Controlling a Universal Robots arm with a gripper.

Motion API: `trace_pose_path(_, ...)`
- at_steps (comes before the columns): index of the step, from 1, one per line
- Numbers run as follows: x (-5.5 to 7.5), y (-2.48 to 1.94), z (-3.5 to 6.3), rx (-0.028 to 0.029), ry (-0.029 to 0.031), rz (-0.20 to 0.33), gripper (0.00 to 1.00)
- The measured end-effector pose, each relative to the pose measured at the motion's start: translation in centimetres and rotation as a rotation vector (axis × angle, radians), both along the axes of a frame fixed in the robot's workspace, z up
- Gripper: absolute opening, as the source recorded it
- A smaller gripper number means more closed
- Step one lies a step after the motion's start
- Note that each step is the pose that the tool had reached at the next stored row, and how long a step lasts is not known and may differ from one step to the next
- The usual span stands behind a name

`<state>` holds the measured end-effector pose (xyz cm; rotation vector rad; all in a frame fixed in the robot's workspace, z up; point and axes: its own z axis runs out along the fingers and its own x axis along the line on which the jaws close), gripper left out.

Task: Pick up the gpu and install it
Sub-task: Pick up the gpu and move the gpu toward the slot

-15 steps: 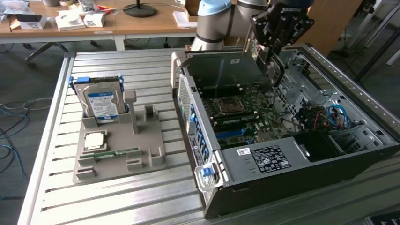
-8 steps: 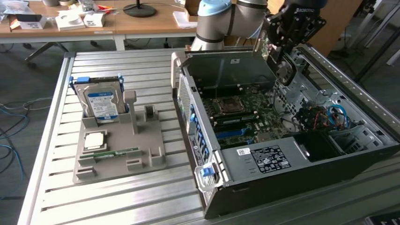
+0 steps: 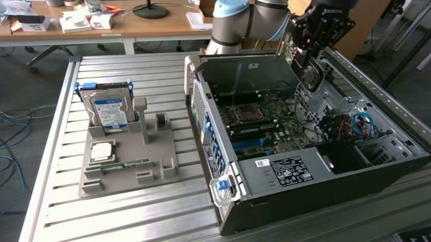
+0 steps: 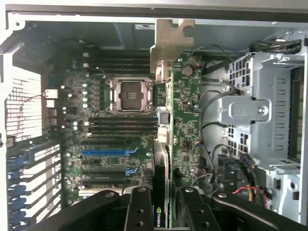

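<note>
While the tool (image 3: pixel 309 54) pinches the gpu (image 3: pixel 312 78) by one end, we see it hanging above the motherboard (image 4: pixel 110 139) in the open case (image 3: pixel 202 101), near the table's (image 3: pixel 135 212) far corner on the exterior view's right, bracket (image 4: pixel 171 41) away from the tool

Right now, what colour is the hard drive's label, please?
Blue and white; label clearest in exterior view.

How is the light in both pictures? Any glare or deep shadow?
Exterior view: even soft light, faint sheen on the table, black shadow in one bay of the computer case. Wrist view: the graphics card has a bright metal bracket; the hand gripping it is dark.
</note>
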<state>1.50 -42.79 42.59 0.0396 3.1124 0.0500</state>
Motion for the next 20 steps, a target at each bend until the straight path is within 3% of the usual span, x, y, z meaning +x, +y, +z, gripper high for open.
trace_pose_path(13, 0.2, -0.01, -0.54, 0.0003, 0.0, 0.0, 0.26)
trace_pose_path(18, 0.2, 0.0, -1.16, 0.0096, 0.0, 0.0, 0.26)
trace_pose_path(20, 0.2, 0.0, -1.2, 0.0104, 0.0, 0.0, 0.26)
